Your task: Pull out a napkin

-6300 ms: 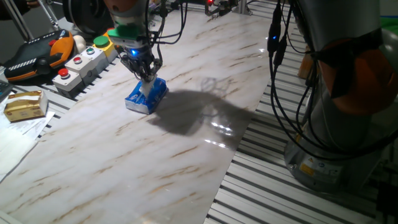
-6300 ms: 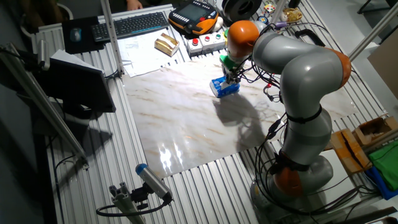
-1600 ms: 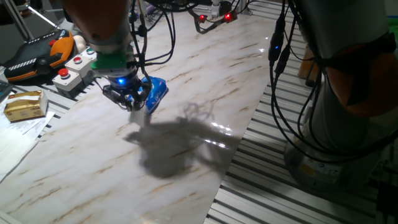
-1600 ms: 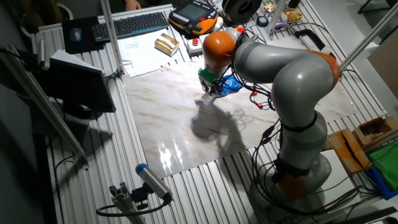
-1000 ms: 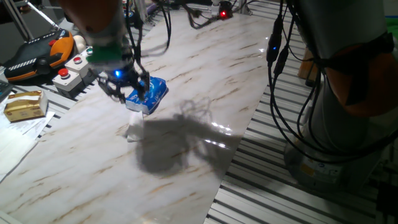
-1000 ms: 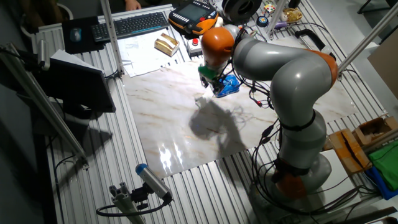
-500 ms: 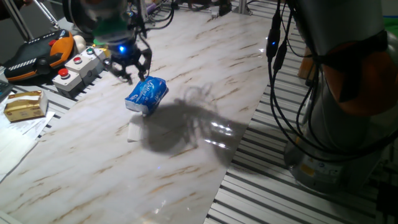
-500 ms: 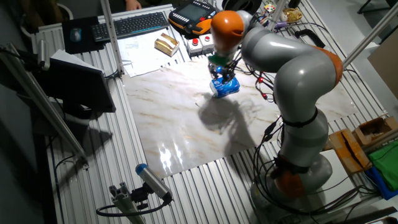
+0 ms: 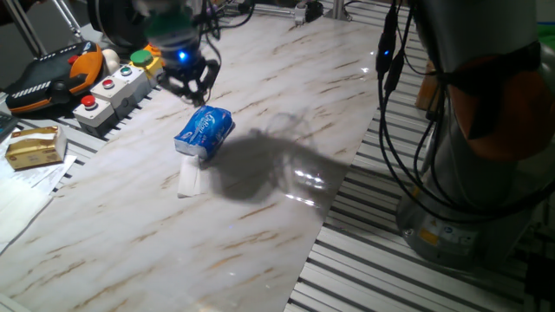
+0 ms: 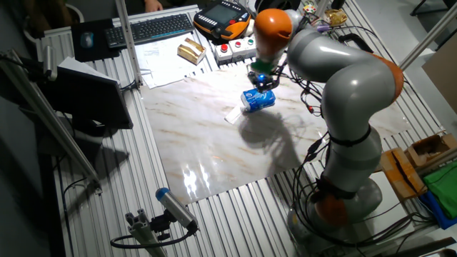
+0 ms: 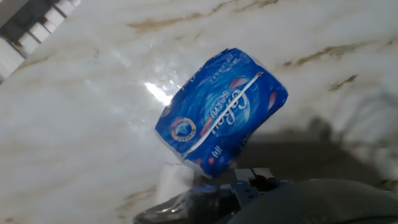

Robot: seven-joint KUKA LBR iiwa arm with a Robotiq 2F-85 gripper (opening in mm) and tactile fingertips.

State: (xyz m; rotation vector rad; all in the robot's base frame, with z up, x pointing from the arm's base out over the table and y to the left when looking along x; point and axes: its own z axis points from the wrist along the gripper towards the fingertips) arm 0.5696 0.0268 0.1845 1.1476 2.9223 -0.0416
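Note:
The napkin [image 9: 189, 180], a small white folded strip, lies flat on the marble table just in front of the blue-and-white tissue pack [image 9: 205, 132]. In the other fixed view the napkin [image 10: 233, 115] lies left of the pack [image 10: 258, 99]. My gripper [image 9: 192, 83] hangs above the table just behind the pack, fingers nearly shut and empty; it also shows in the other fixed view [image 10: 262, 77]. The hand view looks down on the pack [image 11: 221, 112], with a white patch of the napkin [image 11: 171, 180] at its lower-left end.
A button box [image 9: 108, 87] with red and green buttons, an orange-and-black pendant [image 9: 52, 74] and a yellowish box [image 9: 35, 146] stand past the table's left edge. Cables [image 9: 386, 104] and the robot base [image 9: 486, 173] are on the right. A keyboard [image 10: 150, 28] lies at the back.
My gripper carried the napkin off the pack, let it go on the table in front of the pack, then rose and moved back behind the pack. The pack has not moved.

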